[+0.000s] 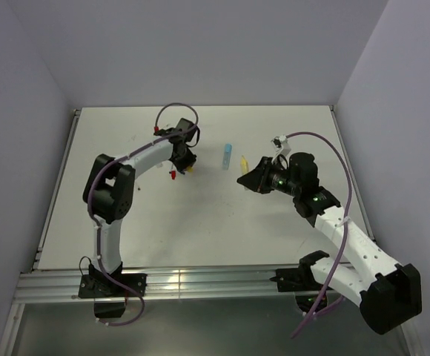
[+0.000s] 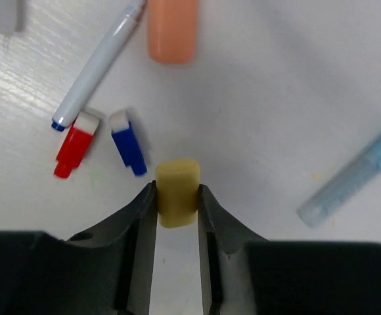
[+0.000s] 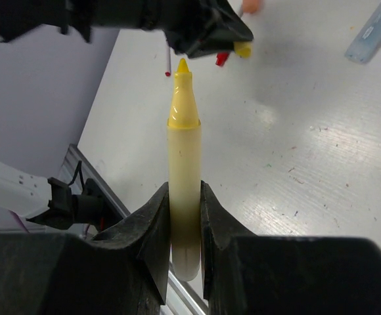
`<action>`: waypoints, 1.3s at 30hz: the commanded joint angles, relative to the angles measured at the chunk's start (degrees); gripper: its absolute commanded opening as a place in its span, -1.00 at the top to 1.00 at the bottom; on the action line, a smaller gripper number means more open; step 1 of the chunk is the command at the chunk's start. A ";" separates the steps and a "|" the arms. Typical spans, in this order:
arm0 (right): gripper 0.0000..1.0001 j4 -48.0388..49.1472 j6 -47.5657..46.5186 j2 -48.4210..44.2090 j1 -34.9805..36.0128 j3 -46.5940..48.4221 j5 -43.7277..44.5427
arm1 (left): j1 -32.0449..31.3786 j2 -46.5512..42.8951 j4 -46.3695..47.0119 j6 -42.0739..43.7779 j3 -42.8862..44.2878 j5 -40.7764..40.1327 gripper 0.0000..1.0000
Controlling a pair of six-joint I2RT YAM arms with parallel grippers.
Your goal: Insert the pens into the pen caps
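Note:
My left gripper [image 2: 177, 189] is shut on a short yellow pen cap [image 2: 177, 172], its fingers pressing both sides just above the white table. Beside it lie a red cap [image 2: 75, 146], a dark blue cap [image 2: 129, 144], an orange cap [image 2: 172, 29], a thin whitish pen [image 2: 98, 65] and a pale blue pen [image 2: 361, 174]. My right gripper [image 3: 184, 191] is shut on a yellow pen [image 3: 184, 141], whose uncapped tip [image 3: 182, 65] points upward. In the top view the left gripper [image 1: 186, 162] and right gripper [image 1: 246, 180] face each other mid-table, apart.
The pale blue pen [image 1: 228, 156] lies between the two grippers. An aluminium rail [image 1: 200, 280] runs along the table's near edge. Grey walls [image 1: 22, 126] close in the left, back and right sides.

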 commanded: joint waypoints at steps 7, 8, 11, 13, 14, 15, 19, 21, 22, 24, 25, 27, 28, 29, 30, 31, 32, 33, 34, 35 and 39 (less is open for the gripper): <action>1.00 6.74 2.35 5.62 6.89 6.52 7.92 | -0.30 -19.22 2.49 18.63 4.55 6.96 0.99; 1.00 7.18 2.53 6.42 7.69 7.04 8.55 | -0.30 -19.92 3.19 19.25 4.47 7.49 0.99; 1.00 9.37 3.15 10.01 10.68 9.33 10.83 | -0.48 -23.00 7.92 21.53 2.36 10.91 0.99; 1.00 9.91 2.80 12.22 13.05 11.52 11.89 | -1.00 -25.02 9.52 22.24 1.13 13.02 0.99; 1.00 9.99 2.80 14.40 13.67 12.31 12.50 | -1.09 -25.81 10.31 21.72 0.17 15.12 0.99; 1.00 10.78 2.71 15.38 14.29 13.19 13.03 | -1.01 -27.29 12.23 22.41 -0.10 16.71 0.99; 1.00 12.63 2.71 19.25 15.96 14.95 13.21 | -2.32 -30.38 12.95 25.14 -0.45 16.64 0.99; 1.00 13.33 2.71 20.22 16.40 15.48 12.86 | -2.67 -31.78 13.74 26.11 -1.51 17.16 0.99; 1.00 13.25 2.54 20.66 16.49 15.75 12.95 | -2.67 -32.23 14.53 26.11 -2.03 17.25 0.99; 1.00 12.90 2.27 20.75 16.58 15.92 13.30 | -2.67 -33.10 15.50 26.11 -3.18 18.12 0.99; 1.00 12.89 2.01 20.40 16.58 15.92 13.74 | -2.76 -33.20 16.02 26.11 -3.35 18.65 0.99; 1.00 12.72 1.75 20.05 16.58 15.92 14.00 | -2.85 -33.46 16.03 26.02 -3.71 18.92 0.99; 1.00 12.63 1.57 19.96 16.49 16.01 14.00 | -2.94 -33.55 16.38 26.20 -3.97 19.01 0.99; 1.00 12.54 1.48 19.70 16.49 16.19 14.00 | -3.20 -33.64 16.38 26.20 -4.23 18.40 0.99; 1.00 12.45 1.39 19.44 16.49 16.19 14.00 | -3.46 -33.64 16.29 26.28 -4.41 18.22 0.99; 1.00 12.45 1.39 19.26 16.49 16.19 14.00 | -3.64 -33.72 16.55 26.29 -4.50 18.30 0.99; 1.00 12.37 1.39 18.91 16.49 16.27 13.83 | -3.99 -33.55 16.82 26.37 -4.76 18.31 0.99; 1.00 12.45 1.39 18.73 16.49 16.28 13.65 | -4.08 -33.38 16.82 26.29 -4.85 18.04 0.99; 1.00 12.45 1.48 18.82 16.49 16.36 13.39 | -4.25 -33.37 16.91 26.29 -4.85 18.22 0.99; 1.00 12.45 1.57 18.56 16.49 16.45 12.87 | -4.26 -33.20 17.34 26.20 -5.11 18.39 0.99; 1.00 12.81 1.74 18.38 16.49 16.28 12.42 | -4.26 -33.20 18.66 26.02 -5.46 19.10 0.99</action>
